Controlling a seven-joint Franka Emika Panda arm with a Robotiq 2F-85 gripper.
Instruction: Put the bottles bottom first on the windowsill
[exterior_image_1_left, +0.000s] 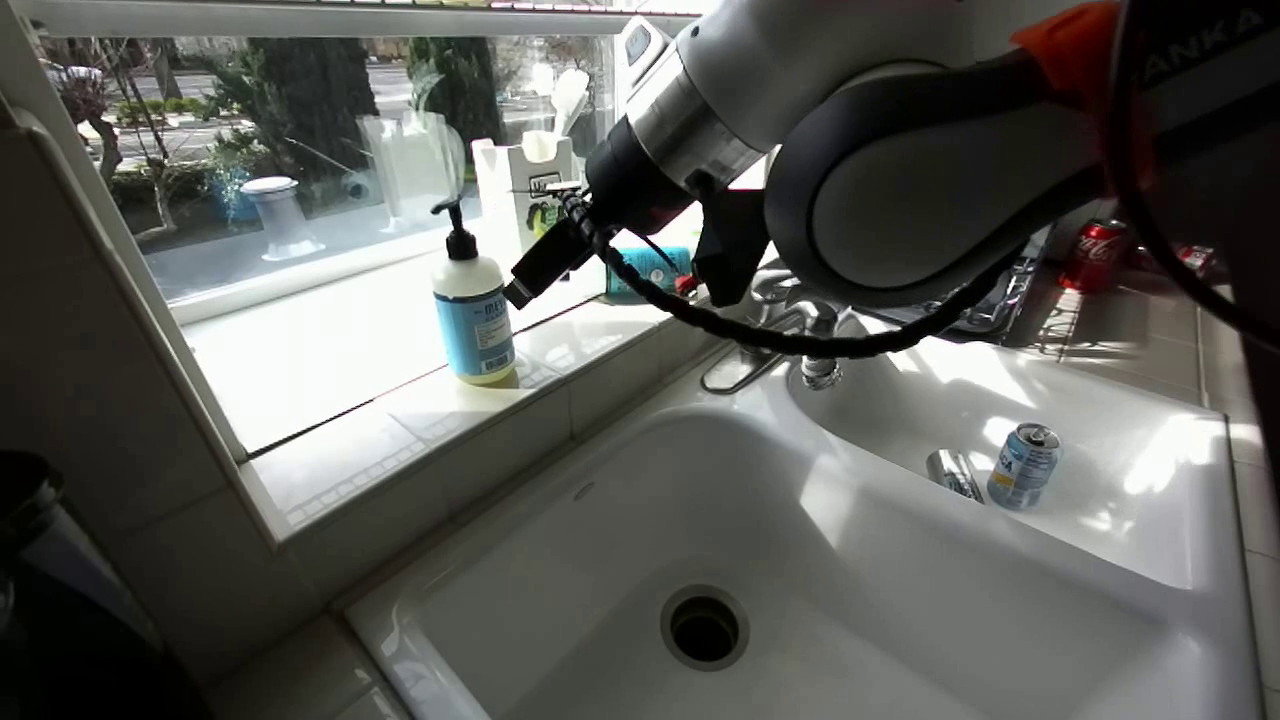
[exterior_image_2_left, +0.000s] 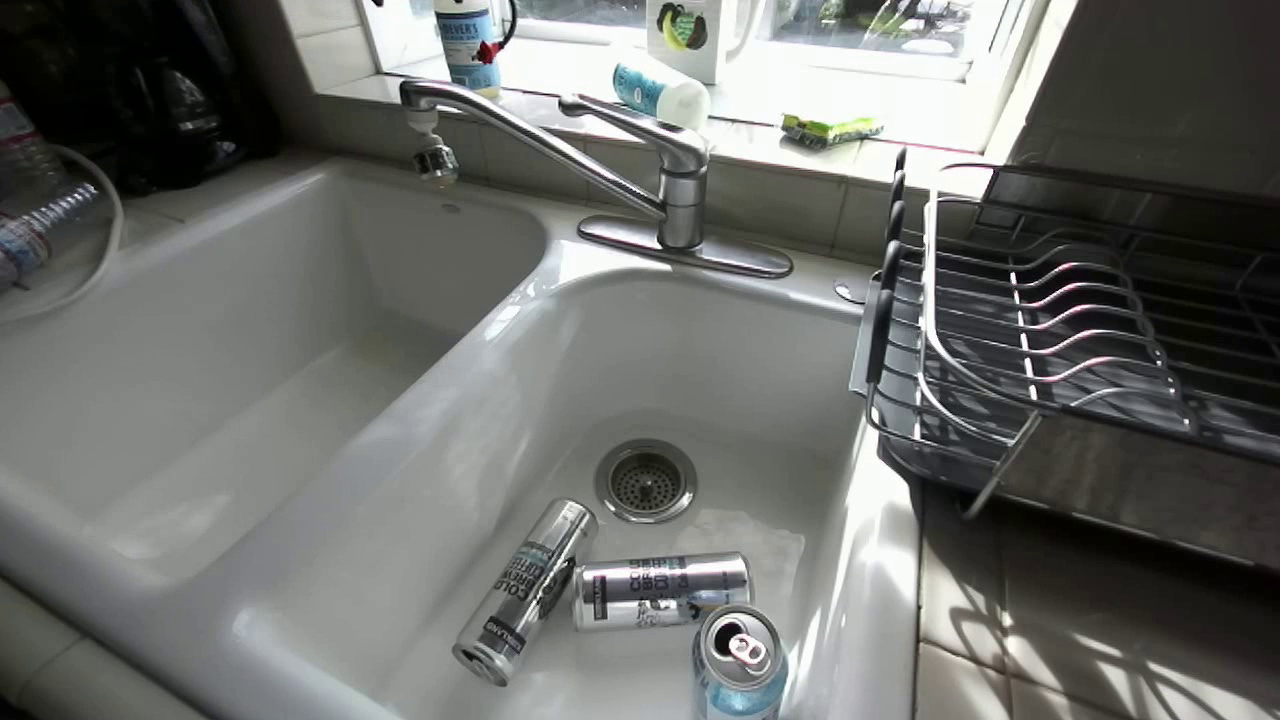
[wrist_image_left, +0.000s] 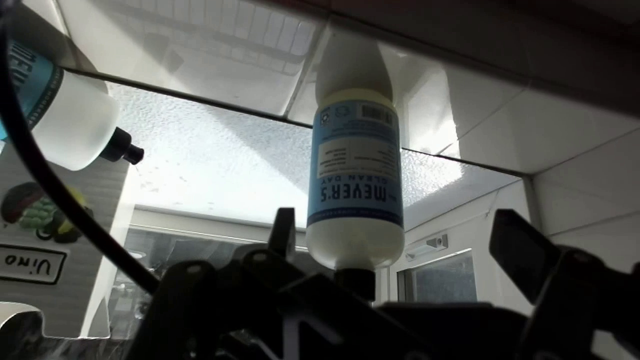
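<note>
Pump bottle (exterior_image_1_left: 475, 335) upright near the glossy tiled edge of the windowsill (exterior_image_1_left: 320, 385), room left

Hand (wrist_image_left: 392, 220) spread apart just beside it; rightward, a rounded bottle (exterior_image_2_left: 640, 92) lies sideways.

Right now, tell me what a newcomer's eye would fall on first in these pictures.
Probably the big robot arm stretched toward the windowsill, its tool open near the pump bottle that stands upright there. Next, perhaps, the second bottle, lying on its side on the same windowsill, behind the faucet in an exterior view. After that, the two silver cans lying and the blue can standing in the sink.
</note>
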